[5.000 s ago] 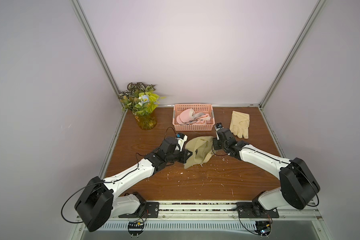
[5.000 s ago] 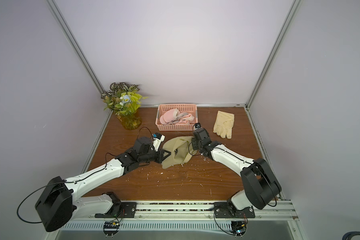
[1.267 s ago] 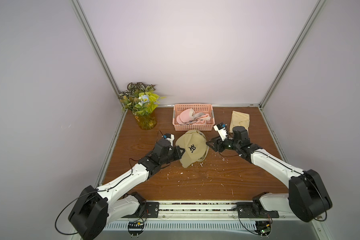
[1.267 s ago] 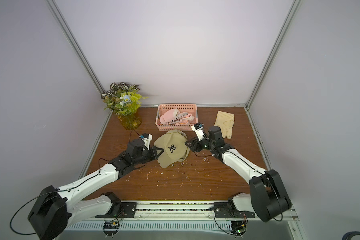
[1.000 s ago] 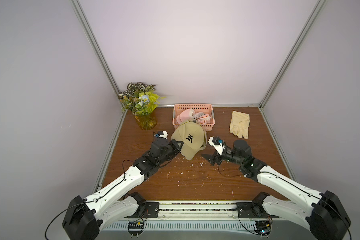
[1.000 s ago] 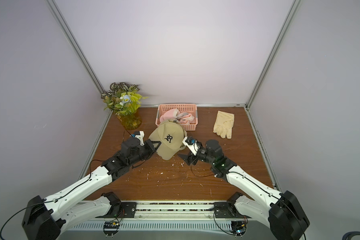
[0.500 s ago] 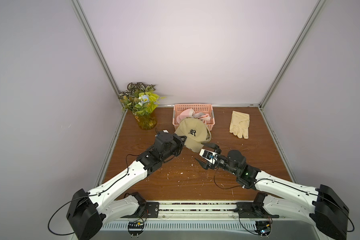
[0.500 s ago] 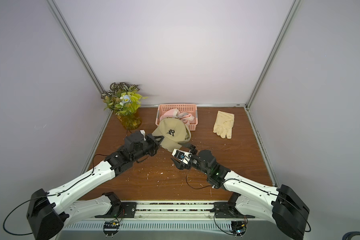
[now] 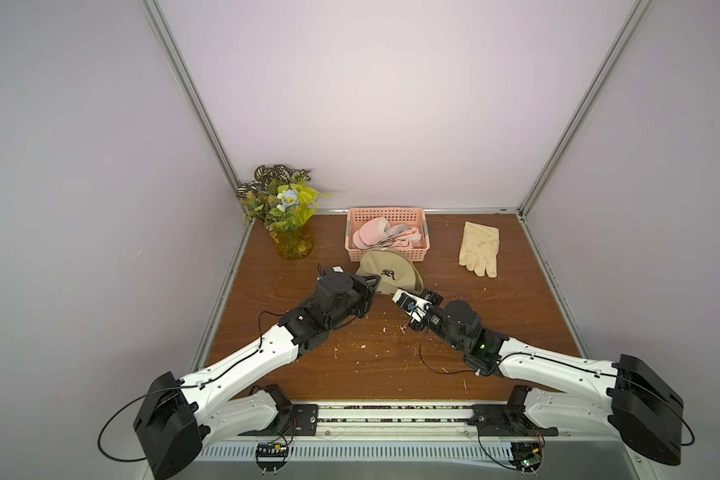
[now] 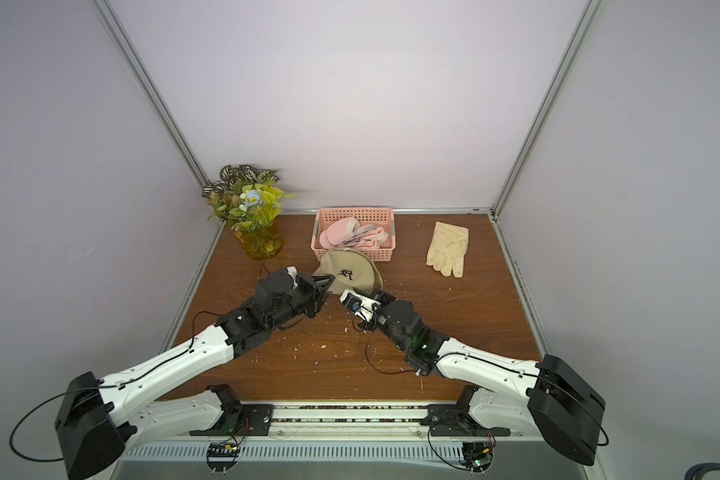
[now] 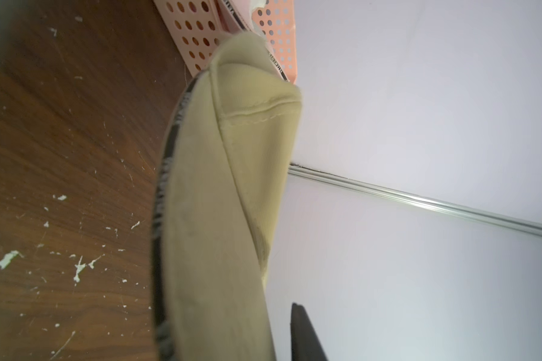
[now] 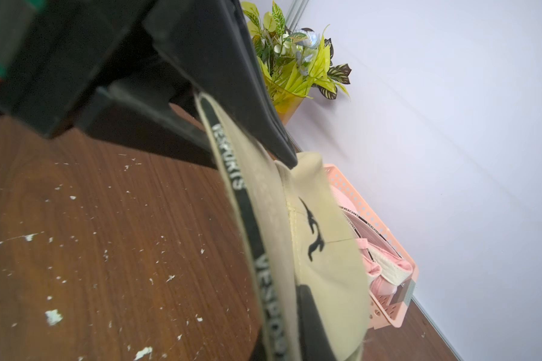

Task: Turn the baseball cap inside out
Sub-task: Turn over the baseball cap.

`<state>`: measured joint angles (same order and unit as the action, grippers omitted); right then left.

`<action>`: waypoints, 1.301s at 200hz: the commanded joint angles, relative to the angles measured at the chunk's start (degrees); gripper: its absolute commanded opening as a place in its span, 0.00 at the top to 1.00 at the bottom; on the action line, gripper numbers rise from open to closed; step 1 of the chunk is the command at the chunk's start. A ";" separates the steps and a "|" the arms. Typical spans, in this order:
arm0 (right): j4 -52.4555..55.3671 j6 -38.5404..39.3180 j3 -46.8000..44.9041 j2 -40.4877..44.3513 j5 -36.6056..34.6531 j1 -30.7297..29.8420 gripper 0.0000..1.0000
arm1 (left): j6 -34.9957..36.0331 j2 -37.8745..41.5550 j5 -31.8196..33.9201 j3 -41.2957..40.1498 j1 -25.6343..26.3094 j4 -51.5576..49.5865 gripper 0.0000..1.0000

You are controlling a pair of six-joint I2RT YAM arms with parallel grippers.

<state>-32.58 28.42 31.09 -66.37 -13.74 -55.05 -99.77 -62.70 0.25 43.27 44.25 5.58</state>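
The tan baseball cap (image 9: 385, 270) (image 10: 350, 272) hangs above the wooden table (image 9: 391, 357), crown and black logo facing up, in front of the basket. My right gripper (image 9: 411, 291) (image 10: 376, 293) (image 12: 287, 337) is shut on its rim, with the black printed sweatband and the tan cloth (image 12: 326, 250) pinched between the fingers. My left gripper (image 9: 374, 286) (image 10: 328, 285) (image 12: 252, 161) is at the opposite rim with its jaws parted around it. In the left wrist view one of its fingers (image 11: 304, 337) stands clear of the cap (image 11: 207, 218); the other is hidden behind the cloth.
A pink perforated basket (image 9: 385, 216) with pink slippers stands just behind the cap. A cream glove (image 9: 479, 249) lies at the back right. A flower vase (image 9: 287, 220) stands in the back left corner. White crumbs (image 9: 362, 345) are scattered over the table's middle.
My right gripper has reached the cap's rim and shut on it. My left gripper's jaws have parted from their earlier tight grip. The cap sits higher.
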 commanded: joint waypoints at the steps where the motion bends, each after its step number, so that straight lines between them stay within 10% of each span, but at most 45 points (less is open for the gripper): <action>1: 1.61 -3.09 3.83 2.38 -6.28 0.30 1.00 | 5.97 0.66 -0.99 1.44 0.83 2.93 0.44; 25: 8.90 -5.56 6.26 3.83 -8.75 0.63 1.00 | 17.10 2.06 4.90 5.51 0.82 -3.23 0.01; 61: 20.57 -12.79 11.59 4.58 -4.97 3.21 1.00 | 43.01 4.69 15.53 7.12 0.78 -5.88 0.00; 84: 27.87 -17.89 15.69 3.60 0.45 6.29 1.00 | 68.67 6.41 8.33 4.41 0.21 -1.17 0.00; 104: 32.38 -21.98 18.65 2.51 5.79 9.76 1.00 | 77.47 7.27 6.58 3.21 -1.11 -2.55 0.00; 209: 44.57 -22.61 27.07 0.89 35.82 15.84 1.00 | 92.51 2.23 -9.16 -1.47 -8.67 -1.11 0.15; 260: 47.96 -20.95 28.70 0.09 39.49 15.98 1.00 | 93.52 1.31 -14.03 -3.00 -9.17 0.82 0.48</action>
<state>15.29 6.33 56.97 -66.52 20.18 -39.00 -8.45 -61.82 -10.33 41.74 35.81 4.19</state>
